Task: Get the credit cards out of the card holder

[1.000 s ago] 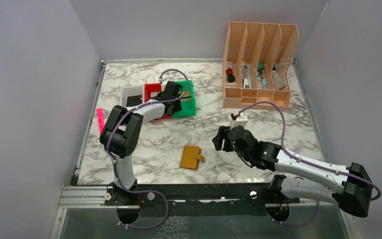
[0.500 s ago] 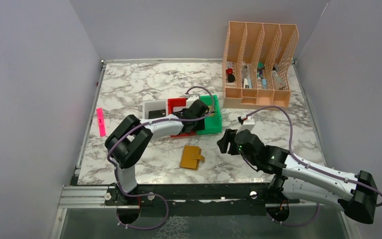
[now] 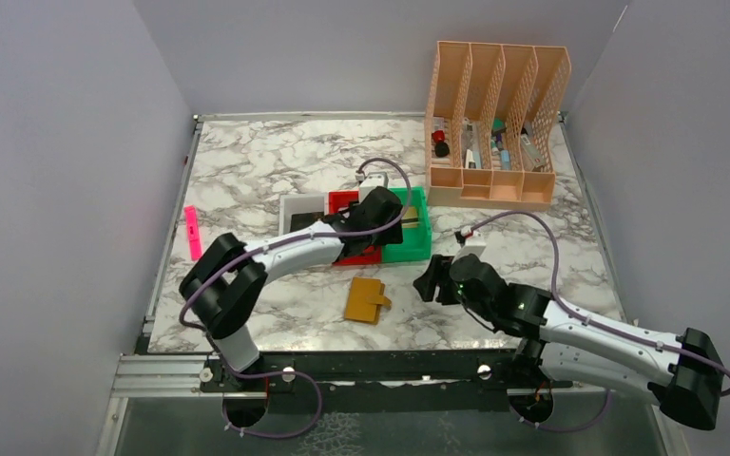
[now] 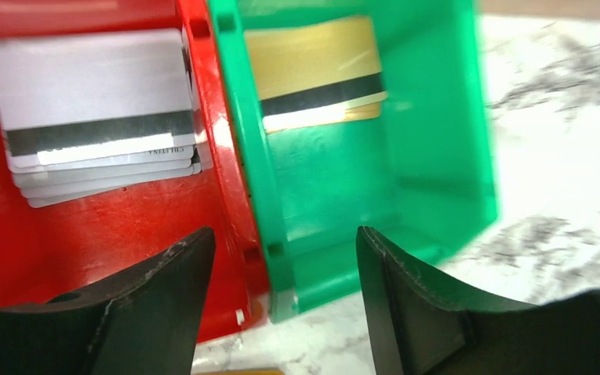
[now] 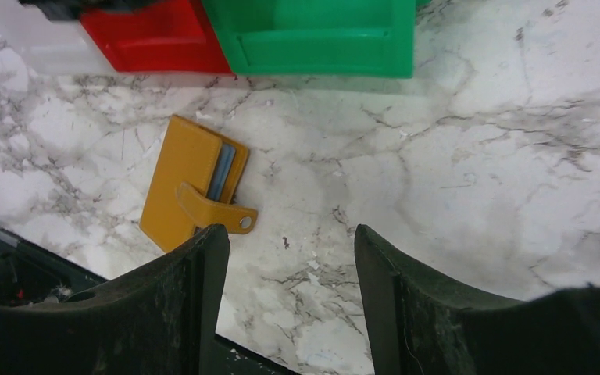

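Observation:
The tan card holder [image 3: 365,300] lies flat and closed on the marble near the front, tab to the right. In the right wrist view, the card holder [image 5: 191,183] shows a pale blue edge under its strap. My right gripper [image 3: 428,277] is open and empty just right of it, above bare marble [image 5: 289,230]. My left gripper [image 3: 385,214] is open over the bins and straddles the wall between the red bin [image 4: 86,219] and the green bin [image 4: 430,133], fingers apart [image 4: 285,234]. Silver cards [image 4: 94,109] lie in the red bin and a gold card [image 4: 316,74] in the green one.
A white bin [image 3: 299,214] joins the red bin on the left. A peach file organizer [image 3: 494,123] with small items stands at the back right. A pink strip [image 3: 191,233] lies by the left wall. The table's front edge [image 5: 16,273] is just in front of the card holder.
The row of bins has slid right and toward the front together with my left gripper. My right gripper has shifted slightly nearer. The card holder has not moved.

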Tool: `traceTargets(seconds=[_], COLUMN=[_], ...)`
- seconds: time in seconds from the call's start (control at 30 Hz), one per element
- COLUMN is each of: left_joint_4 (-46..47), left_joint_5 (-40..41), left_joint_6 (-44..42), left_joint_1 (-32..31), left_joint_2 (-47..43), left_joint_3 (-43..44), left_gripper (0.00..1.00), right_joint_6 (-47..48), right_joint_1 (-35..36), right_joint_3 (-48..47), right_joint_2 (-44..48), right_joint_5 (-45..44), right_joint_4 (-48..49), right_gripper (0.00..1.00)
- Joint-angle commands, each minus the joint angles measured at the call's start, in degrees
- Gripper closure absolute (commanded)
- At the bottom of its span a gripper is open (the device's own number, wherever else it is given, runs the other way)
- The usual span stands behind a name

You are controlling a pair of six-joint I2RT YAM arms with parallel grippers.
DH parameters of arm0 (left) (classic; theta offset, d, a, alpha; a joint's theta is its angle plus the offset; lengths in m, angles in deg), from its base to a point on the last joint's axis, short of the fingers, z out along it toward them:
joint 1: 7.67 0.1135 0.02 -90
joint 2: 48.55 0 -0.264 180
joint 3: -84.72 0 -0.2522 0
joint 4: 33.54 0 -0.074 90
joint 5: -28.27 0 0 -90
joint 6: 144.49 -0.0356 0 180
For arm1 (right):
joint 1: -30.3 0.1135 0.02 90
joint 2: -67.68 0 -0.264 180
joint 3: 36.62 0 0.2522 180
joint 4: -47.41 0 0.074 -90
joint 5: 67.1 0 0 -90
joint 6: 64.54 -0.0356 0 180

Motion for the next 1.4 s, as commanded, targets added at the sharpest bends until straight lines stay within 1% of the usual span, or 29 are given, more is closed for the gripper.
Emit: traceTargets(seconds=[0.0,0.1,0.23,0.33,0.43,0.53,0.63,0.7,0.83,0.93,1.1,1.23,1.37], left_joint_4=[0.4,0.3,0.1,0.6,0.9,0.7,1.3,1.8,3.6,5.0,5.3,6.7,8.2], left_joint_5=[1.4,1.5,0.7,-2.3,-4.7,-6.4,-9.5,-11.5,-14.9,-16.9,-17.6,-17.6,-18.3], left_joint_6=[-3.8,-5.2,-5.2,-4.9,-5.1,-4.5,-3.8,-3.6,-3.1,-3.0,-2.8,-2.5,-2.4], left_joint_1=[-0.4,-0.4,-0.4,-0.4,-0.4,-0.4,-0.4,-0.4,-0.4,-0.4,-0.6,-0.7,-0.8], left_joint_2=[-9.0,-14.6,-24.5,-31.6,-37.9,-43.4,-47.6,-49.3,-49.9,-47.8,-43.2,-43.0,-42.4], left_joint_3=[-1.6,-5.6,-14.0,-20.6,-26.6,-32.2,-36.5,-38.6,-41.5,-42.6,-42.4,-43.1,-43.3], left_gripper=[0.29,0.28,0.27,0.27,0.27,0.28,0.29,0.30,0.32,0.33,0.35,0.35,0.35], right_joint_6=[-2.6,-4.4,-8.8,-12.0,-13.7,-13.6,-13.1,-13.0,-12.9,-13.0,-13.6,-12.5,-10.5], right_joint_1=[-0.2,-0.2,-0.2,-0.2,-0.2,-0.2,-0.3,-0.2,-0.2,-0.2,-0.2,-0.2,-0.2], right_joint_3=[2.4,4.0,6.5,9.0,10.7,10.2,10.1,10.0,9.2,8.5,8.1,7.8,6.5], right_joint_2=[-3.2,-6.7,-11.8,-15.2,-18.2,-21.4,-23.5,-24.7,-28.2,-30.8,-32.1,-30.4,-28.9], right_joint_5=[8.4,14.4,21.4,24.4,26.7,26.6,23.9,22.8,22.9,22.8,21.3,19.9,19.9], right_joint_4=[8.0,15.0,24.7,31.7,37.7,38.6,38.1,37.8,39.5,40.8,41.0,39.8,38.9], right_gripper=[0.36,0.37,0.37,0.33,0.25,0.22,0.19,0.17,0.18,0.22,0.41,0.53,0.55])
